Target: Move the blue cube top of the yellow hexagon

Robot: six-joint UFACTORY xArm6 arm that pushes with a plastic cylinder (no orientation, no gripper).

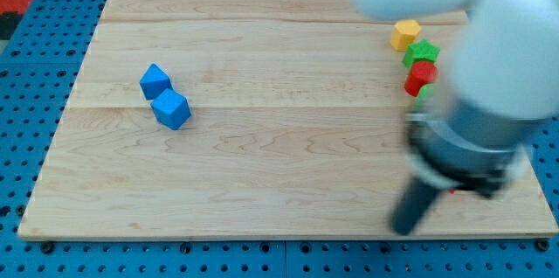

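My tip (404,228) blurred, btm right; arm hides blocks below red block (420,78).

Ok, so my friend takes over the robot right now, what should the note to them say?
My tip sits near the board's bottom edge at the view's right, touching no block.
Two blue blocks lie touching at the view's left: the blue cube and a second blue block just above it.
The yellow hexagon is at the view's top right, heading a cluster with a green block and a red block.
Done: nothing yet.
Left: cross to the blue cube and push it right across the board, ending just above the yellow hexagon.
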